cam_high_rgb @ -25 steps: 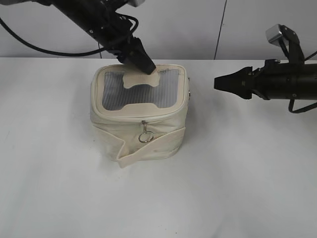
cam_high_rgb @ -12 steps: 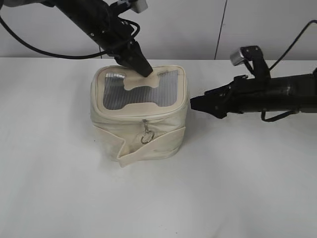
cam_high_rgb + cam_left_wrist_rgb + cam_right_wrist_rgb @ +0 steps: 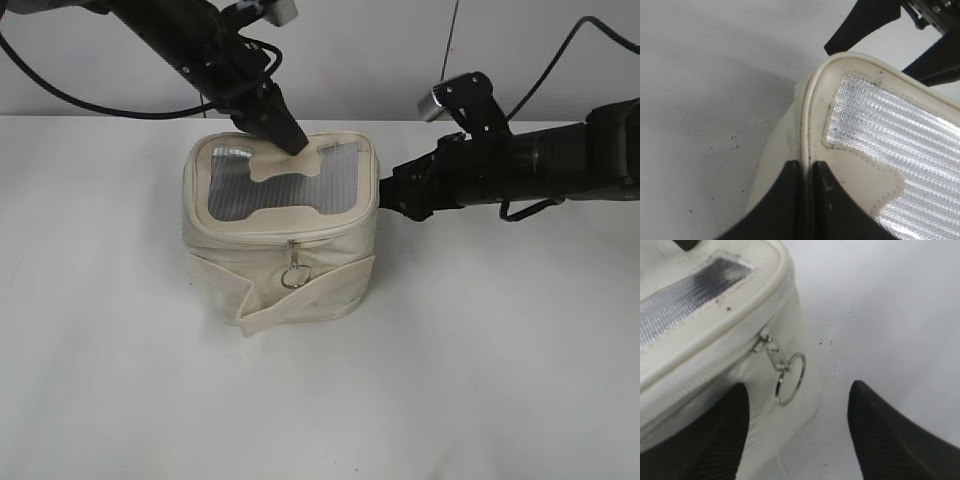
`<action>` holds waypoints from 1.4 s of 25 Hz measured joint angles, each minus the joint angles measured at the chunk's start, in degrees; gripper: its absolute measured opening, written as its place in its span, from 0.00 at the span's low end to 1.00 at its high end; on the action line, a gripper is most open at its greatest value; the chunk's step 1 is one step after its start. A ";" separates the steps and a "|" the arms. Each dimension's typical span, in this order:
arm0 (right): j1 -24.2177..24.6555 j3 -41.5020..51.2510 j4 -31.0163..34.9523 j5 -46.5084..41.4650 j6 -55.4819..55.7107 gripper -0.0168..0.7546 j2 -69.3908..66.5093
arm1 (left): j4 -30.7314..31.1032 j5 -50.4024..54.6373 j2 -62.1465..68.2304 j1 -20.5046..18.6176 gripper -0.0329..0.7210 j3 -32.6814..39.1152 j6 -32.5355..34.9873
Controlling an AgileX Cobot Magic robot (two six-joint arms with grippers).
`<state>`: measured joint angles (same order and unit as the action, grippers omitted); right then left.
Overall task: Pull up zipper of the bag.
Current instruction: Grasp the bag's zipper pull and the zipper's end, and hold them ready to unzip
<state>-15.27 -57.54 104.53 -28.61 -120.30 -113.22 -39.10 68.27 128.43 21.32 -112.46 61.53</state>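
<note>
No text, label, brand, number or sign can be read in any of the three views. The bag [image 3: 283, 236] bears only a plain cream patch on its mesh top, with no lettering on it. The small grey blocks on the arms show no legible marking.
</note>
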 joint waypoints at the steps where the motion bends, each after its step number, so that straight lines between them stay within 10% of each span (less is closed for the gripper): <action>1: -0.22 -0.41 0.00 0.18 0.00 0.62 -0.06 | 0.00 0.00 0.00 0.00 0.11 0.00 0.00; 8: -1.04 -3.61 0.06 0.64 0.01 0.52 -3.45 | 0.07 0.00 0.00 0.00 0.11 0.00 0.00; 15: -1.40 -3.32 0.06 0.58 3.10 0.05 -3.25 | 0.07 -0.04 0.00 0.00 0.11 0.00 -0.80; 28: -2.89 21.13 1.24 -1.48 6.75 0.03 17.11 | 0.33 -1.68 0.00 0.34 0.10 0.00 -8.10; 35: -18.88 20.10 2.79 2.66 12.42 0.04 19.10 | 0.53 -2.74 0.00 0.66 0.10 0.17 -14.38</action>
<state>-34.15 -37.44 107.32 -25.95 -107.89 -94.12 -38.57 65.52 128.43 21.97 -112.29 47.15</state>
